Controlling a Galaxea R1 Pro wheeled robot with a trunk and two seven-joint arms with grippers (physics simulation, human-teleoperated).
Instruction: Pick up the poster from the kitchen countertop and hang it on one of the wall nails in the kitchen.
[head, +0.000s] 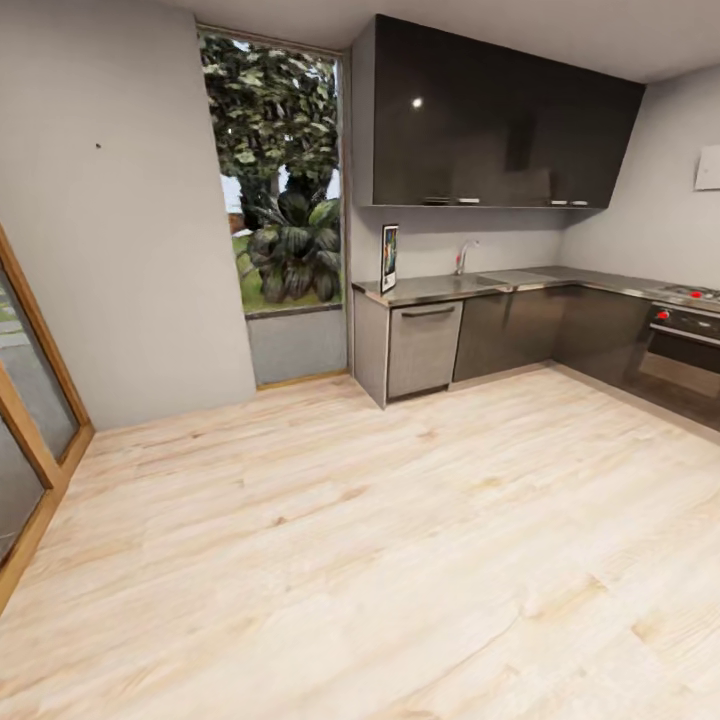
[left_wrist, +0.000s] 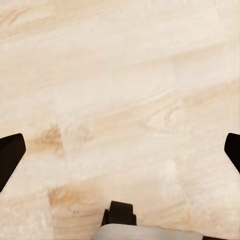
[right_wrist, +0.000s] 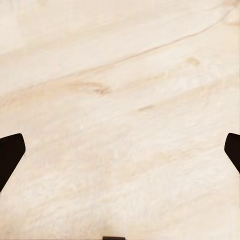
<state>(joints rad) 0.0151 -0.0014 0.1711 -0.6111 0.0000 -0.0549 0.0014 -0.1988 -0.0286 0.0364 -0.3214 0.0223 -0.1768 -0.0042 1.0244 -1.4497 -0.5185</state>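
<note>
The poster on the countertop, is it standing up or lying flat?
Upright: the poster stands on its lower edge at the countertop's end nearest the window.

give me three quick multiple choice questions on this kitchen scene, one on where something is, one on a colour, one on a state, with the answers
1. Where does the poster stand?
A. on the floor by the window
B. upright on the countertop at its end nearest the window
C. on the stove

2. What colour are the stove knobs?
A. red
B. blue
C. white

3. How is the left pincer?
A. shut on the poster
B. shut on nothing
C. open, over bare wooden floor

Answers: 1 B, the head view shows it upright at the counter's window end. 2 A, the knobs show red on the stove front. 3 C, its fingertips sit far apart with only floor between them.
</note>
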